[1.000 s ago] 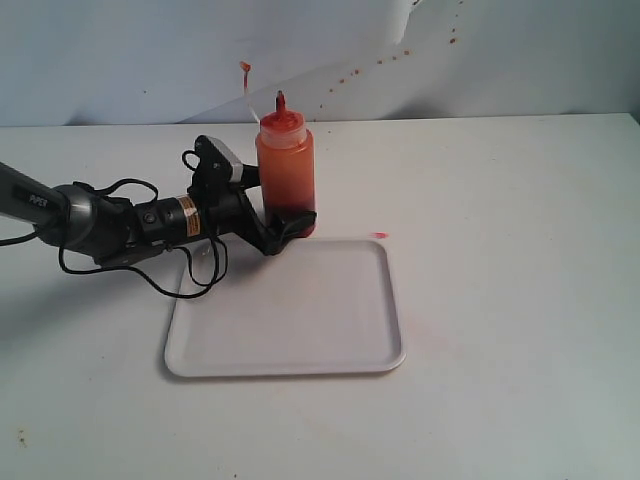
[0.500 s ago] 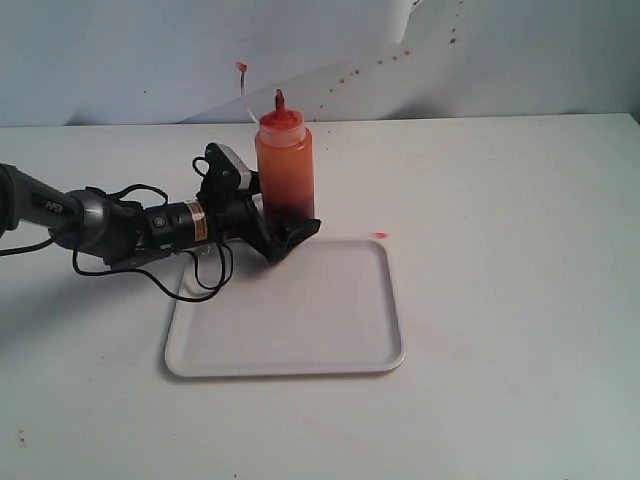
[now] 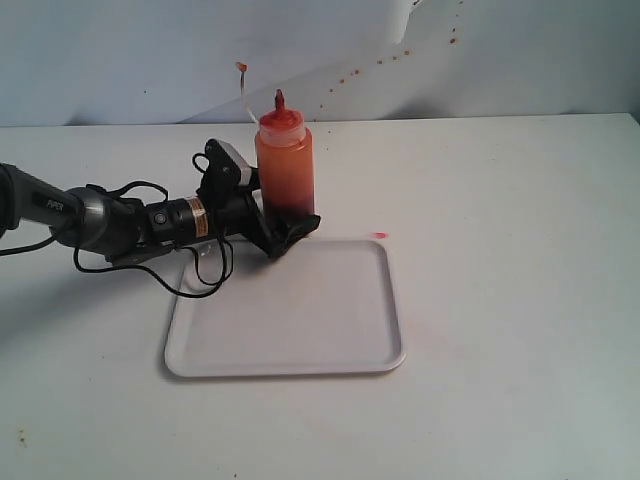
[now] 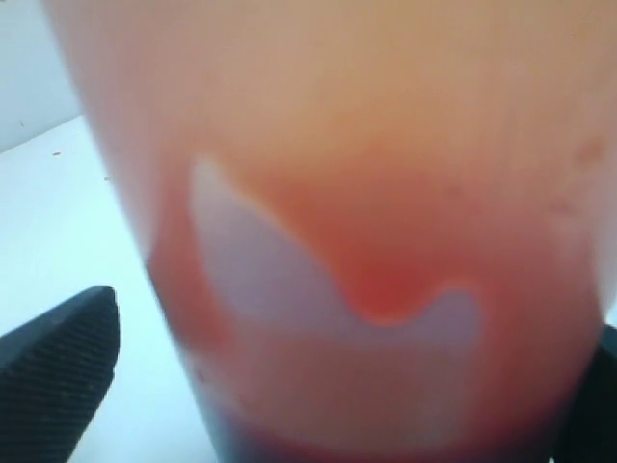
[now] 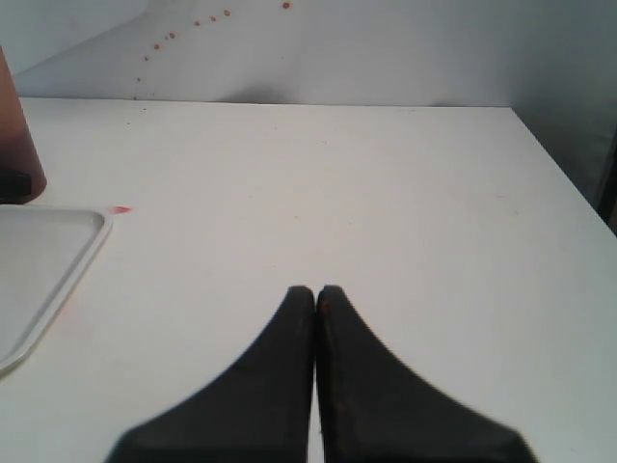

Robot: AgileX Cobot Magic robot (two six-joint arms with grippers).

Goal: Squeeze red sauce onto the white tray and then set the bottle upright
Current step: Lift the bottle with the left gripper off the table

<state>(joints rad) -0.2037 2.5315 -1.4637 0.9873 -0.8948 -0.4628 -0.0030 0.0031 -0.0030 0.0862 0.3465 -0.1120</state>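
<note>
Bottle [image 3: 285,160] upright on worktop [image 3: 500,300], just beside far rim of white tray [image 3: 290,320]. Tray bare. Red sauce [image 3: 288,205] sits low inside bottle. Small red smear [image 3: 379,235] on worktop near tray corner. Judged: squeeze step outstanding. Left gripper [image 3: 291,224] jaws apart, straddling bottle base. Right gripper [image 5: 316,294] fingers together, holding nothing.

Bottle [image 3: 285,165]: smooth translucent orange-red plastic. White tray [image 3: 300,325]: glossy plastic. Left gripper [image 3: 289,228] pads [image 4: 53,362]: matt black, finely textured.
</note>
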